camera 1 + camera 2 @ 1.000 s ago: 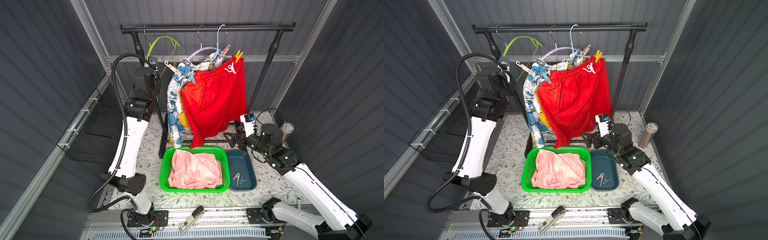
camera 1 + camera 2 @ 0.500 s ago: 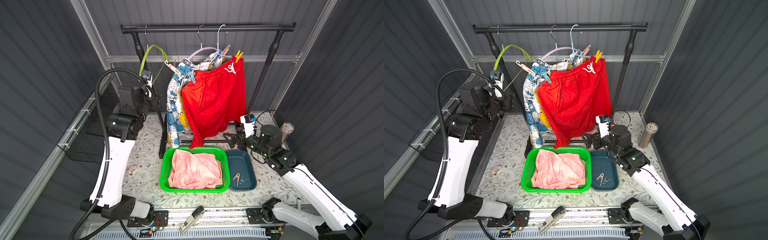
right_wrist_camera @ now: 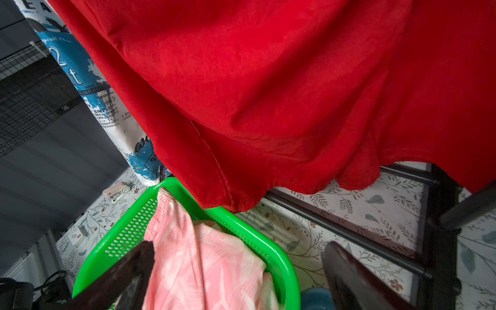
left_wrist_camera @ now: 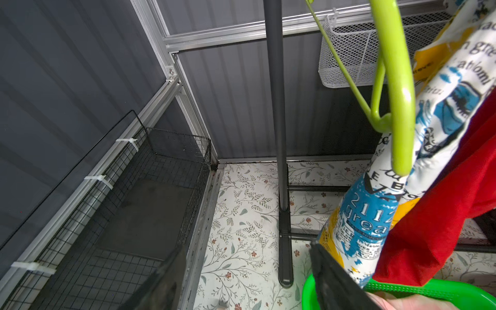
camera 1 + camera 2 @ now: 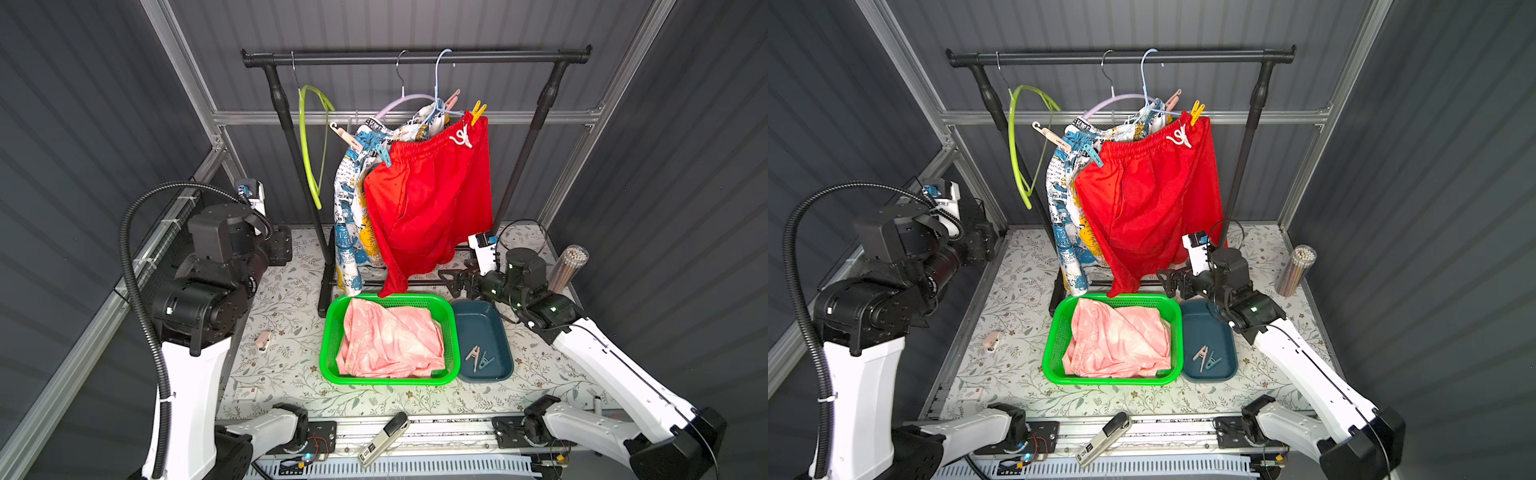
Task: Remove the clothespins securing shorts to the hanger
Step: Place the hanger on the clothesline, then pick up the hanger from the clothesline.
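Currently, taking the green basket [image 5: 455, 336] as dial centre in a top view, the red shorts [image 5: 428, 199] are hanging at twelve o'clock, with the printed shorts [image 5: 353, 199] just beside them toward eleven. The pink shorts [image 5: 390, 340] are lying crumpled inside the basket.

Four pegs are clipping along the hangers and waistbands. A yellow clothespin [image 5: 478, 112] and a beige-pink clothespin [image 5: 451, 99] are sitting at the one o'clock end. A light blue clothespin [image 5: 383, 154] and a beige clothespin [image 5: 348, 138] are sitting toward eleven. Two loose pegs [image 5: 478, 358] are resting in the blue tray [image 5: 482, 324] at three o'clock, and a stray peg [image 5: 263, 340] is lying on the table [image 5: 291, 365] at nine.

The left gripper [image 4: 247, 279] is standing at ten o'clock, jaws parted, carrying nothing. The right gripper [image 3: 236, 281] is hovering at two o'clock near the red hem, jaws fully spread and empty.

Judgement: the pegs are looking light, rigid, smooth and sprung, so pinching the free tail ends should be releasing them. The fabric is soft and will likely be swinging if tugged.
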You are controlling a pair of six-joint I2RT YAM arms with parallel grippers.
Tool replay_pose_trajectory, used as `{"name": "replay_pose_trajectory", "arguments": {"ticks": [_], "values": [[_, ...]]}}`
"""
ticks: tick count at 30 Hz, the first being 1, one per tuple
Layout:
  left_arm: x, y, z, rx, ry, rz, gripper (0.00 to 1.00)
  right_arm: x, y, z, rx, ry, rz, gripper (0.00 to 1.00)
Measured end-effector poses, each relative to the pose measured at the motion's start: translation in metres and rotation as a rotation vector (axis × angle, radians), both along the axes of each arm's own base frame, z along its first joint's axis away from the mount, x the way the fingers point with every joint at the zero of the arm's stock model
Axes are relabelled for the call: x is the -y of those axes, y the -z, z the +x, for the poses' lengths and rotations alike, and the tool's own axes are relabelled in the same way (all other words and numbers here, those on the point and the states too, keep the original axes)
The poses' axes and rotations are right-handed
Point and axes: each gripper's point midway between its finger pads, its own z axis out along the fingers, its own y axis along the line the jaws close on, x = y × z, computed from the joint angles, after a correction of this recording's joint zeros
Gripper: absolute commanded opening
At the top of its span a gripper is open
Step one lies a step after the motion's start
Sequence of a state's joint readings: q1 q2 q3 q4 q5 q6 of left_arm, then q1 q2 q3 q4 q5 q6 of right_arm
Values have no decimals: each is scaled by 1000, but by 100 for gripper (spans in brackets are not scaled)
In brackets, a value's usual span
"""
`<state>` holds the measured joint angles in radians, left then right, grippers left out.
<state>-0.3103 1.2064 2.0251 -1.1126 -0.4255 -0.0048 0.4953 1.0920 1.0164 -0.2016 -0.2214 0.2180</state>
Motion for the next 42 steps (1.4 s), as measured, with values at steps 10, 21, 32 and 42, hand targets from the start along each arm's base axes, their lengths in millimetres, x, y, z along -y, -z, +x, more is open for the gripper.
{"name": "replay_pose_trajectory", "arguments": {"ticks": [10, 21, 32, 42], "values": [[54, -36, 18, 47, 240, -165, 57, 1, -6, -4, 14, -3, 20, 99], [122, -91, 30, 252, 610, -291, 62, 8, -1, -13, 7, 11, 20, 99], [153, -28, 127, 132, 618, -200, 62, 12, -2, -20, 15, 15, 27, 99], [157, -39, 135, 202, 631, -194, 59, 13, 0, -22, 12, 15, 25, 99]]}}
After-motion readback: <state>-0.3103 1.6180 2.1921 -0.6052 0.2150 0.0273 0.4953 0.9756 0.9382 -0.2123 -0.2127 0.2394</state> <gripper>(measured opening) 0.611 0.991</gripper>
